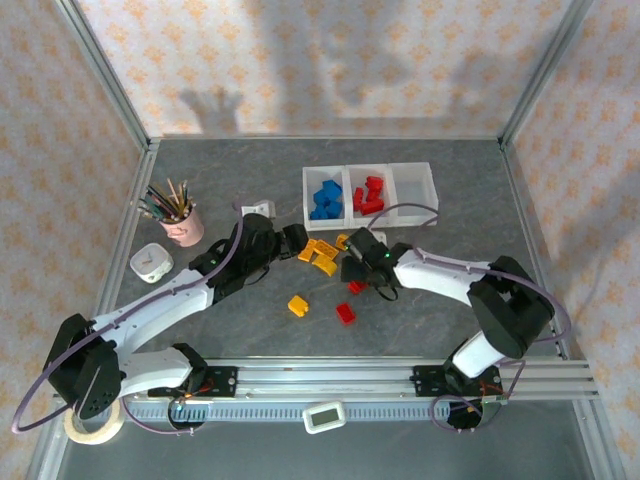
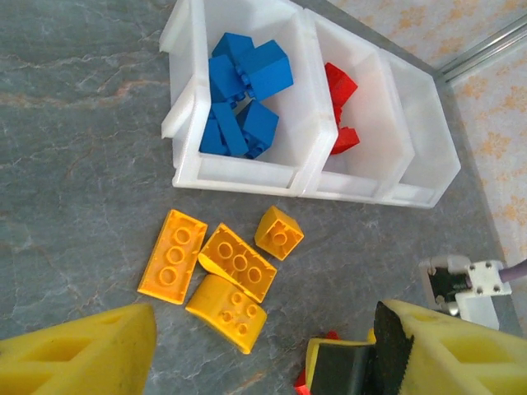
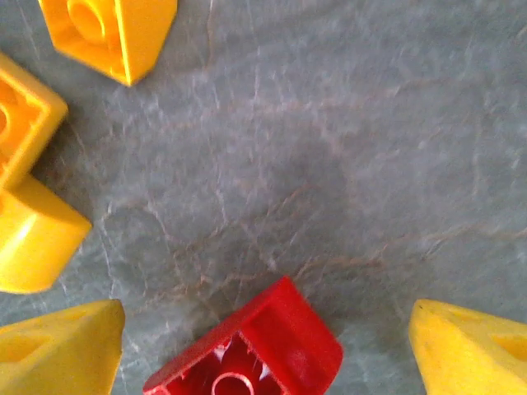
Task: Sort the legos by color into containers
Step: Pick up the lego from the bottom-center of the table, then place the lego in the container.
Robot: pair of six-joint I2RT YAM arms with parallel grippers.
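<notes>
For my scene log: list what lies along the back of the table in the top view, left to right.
pink pencil cup → small white block → compartment of blue legos → compartment of red legos → empty compartment

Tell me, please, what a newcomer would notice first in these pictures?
The white tray at the back holds blue bricks in its left compartment and red bricks in the middle one. In front of it lie yellow bricks, and the right gripper hangs open over one loose red brick.

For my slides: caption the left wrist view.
Blue legos and red legos sit in the tray; four yellow legos lie on the table.
</notes>
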